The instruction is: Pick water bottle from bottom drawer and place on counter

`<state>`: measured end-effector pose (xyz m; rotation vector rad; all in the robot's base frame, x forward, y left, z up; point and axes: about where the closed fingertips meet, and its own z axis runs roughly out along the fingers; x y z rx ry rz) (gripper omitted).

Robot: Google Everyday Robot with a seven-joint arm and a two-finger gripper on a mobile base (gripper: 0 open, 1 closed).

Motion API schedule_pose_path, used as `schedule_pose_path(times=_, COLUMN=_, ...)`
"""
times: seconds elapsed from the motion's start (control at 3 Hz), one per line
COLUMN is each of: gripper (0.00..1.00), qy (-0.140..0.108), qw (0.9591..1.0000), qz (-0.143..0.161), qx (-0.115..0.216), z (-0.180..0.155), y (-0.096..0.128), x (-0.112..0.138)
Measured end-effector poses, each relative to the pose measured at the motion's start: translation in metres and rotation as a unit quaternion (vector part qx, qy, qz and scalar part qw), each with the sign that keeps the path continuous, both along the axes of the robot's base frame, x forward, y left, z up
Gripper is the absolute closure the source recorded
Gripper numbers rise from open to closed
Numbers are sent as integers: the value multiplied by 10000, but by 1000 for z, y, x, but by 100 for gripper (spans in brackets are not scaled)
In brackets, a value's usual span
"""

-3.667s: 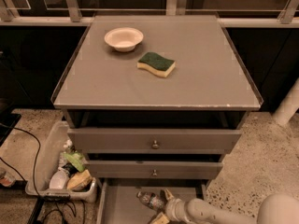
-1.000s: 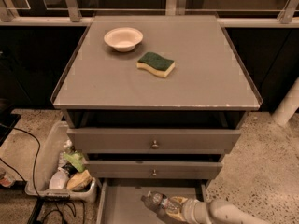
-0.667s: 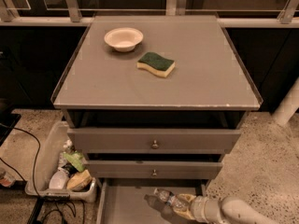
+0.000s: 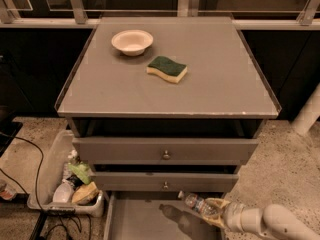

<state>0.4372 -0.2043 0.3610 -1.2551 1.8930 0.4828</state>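
Observation:
The water bottle (image 4: 196,202), clear with a white cap and a dark label band, lies tilted in my gripper (image 4: 214,210), cap pointing up-left. The gripper is shut on the bottle's lower end and holds it above the right side of the open bottom drawer (image 4: 140,223), just under the lower drawer front. The bottle's shadow falls on the drawer's grey floor. My white arm (image 4: 265,223) comes in from the bottom right corner. The counter (image 4: 220,84) is above, a flat grey top with a thin rim.
A cream bowl (image 4: 132,41) and a green and yellow sponge (image 4: 167,68) sit on the counter's back left half. Two drawer fronts with round knobs (image 4: 165,155) stick out above the bottom drawer. A bin of clutter (image 4: 70,186) stands on the floor at left.
The gripper has carried the bottle up off the drawer floor and to the right. The arm has drawn back toward the bottom right corner.

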Motion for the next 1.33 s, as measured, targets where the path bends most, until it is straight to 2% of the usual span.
schedule_pose_path(times=0.67, gripper=100, qy=-630, qw=9966, qz=184, qx=-489, z=117, y=-26, x=0)
schedule_pose_path(times=1.0, gripper=100, qy=-771, qw=9947, qz=370, qx=-575, z=172, y=-35, x=8)
schedule_pose_path(times=1.33, gripper=100, qy=-825, qw=9926, qz=711, qx=-536, z=256, y=-42, x=24)
